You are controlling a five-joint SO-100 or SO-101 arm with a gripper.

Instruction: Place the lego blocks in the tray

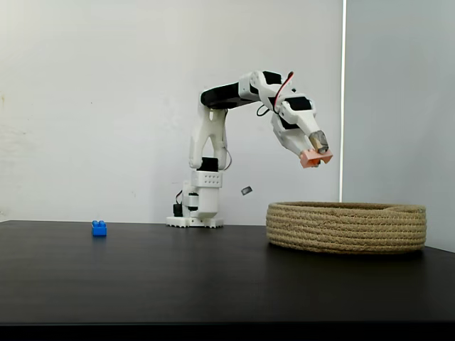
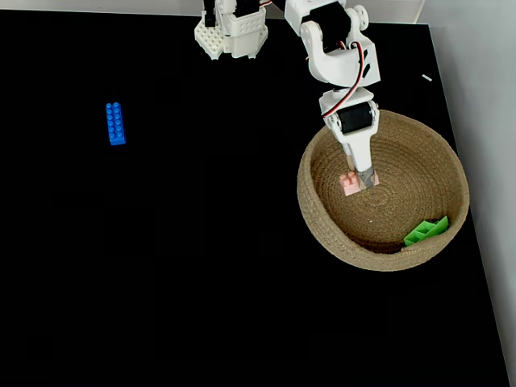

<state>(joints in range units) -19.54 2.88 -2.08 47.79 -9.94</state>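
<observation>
My gripper (image 1: pixel 317 155) (image 2: pixel 359 182) hangs above the tray, shut on a pale pink lego block (image 1: pixel 311 159) (image 2: pixel 351 185). The tray (image 1: pixel 346 226) (image 2: pixel 322 161) is a wide round basket of coiled tan rope at the right of the black table. A bright green block (image 2: pixel 425 231) leans against the tray's inner wall at the lower right in the top-down fixed view. A blue block (image 1: pixel 99 228) (image 2: pixel 116 123) lies on the table far to the left, well away from the arm.
The arm's white base (image 1: pixel 195 213) (image 2: pixel 232 34) stands at the back of the black table (image 2: pixel 161 266). A small grey scrap (image 2: pixel 426 78) shows against the pale wall beyond the table. A white wall stands behind.
</observation>
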